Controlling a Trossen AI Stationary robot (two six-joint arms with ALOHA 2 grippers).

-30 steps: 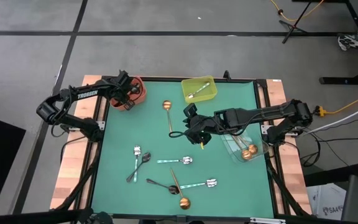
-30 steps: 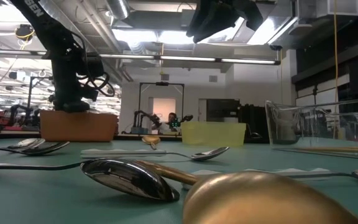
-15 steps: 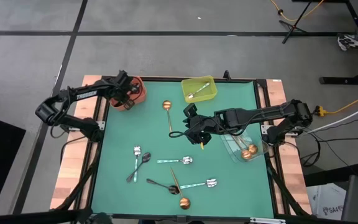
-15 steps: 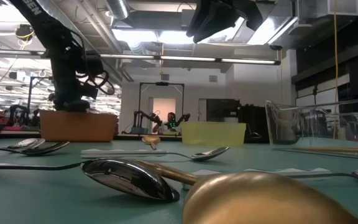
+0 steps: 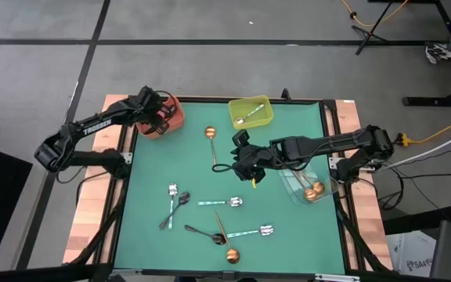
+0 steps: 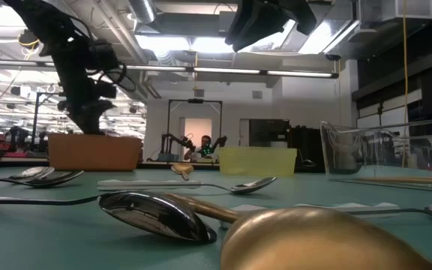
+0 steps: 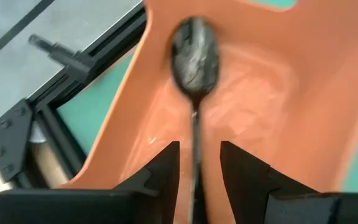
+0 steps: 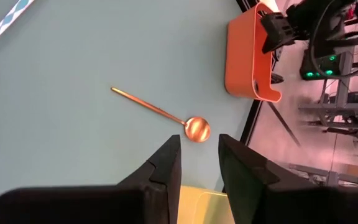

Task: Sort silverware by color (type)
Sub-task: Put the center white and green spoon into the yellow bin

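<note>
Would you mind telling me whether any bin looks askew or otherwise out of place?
Yes: the clear bin at the table's right edge sits skewed to that edge, with copper-gold spoons inside; the yellow-green bin is slightly turned too.

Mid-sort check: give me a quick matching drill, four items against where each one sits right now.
Items:
1. black spoon
2. silver spoon
3. two copper-gold spoons
4. right gripper

Places:
A. in the clear bin
B. in the red bin
C. above the green mat, mid-table
D. in the yellow-green bin

Pairs: 1-B, 2-D, 3-A, 4-C
</note>
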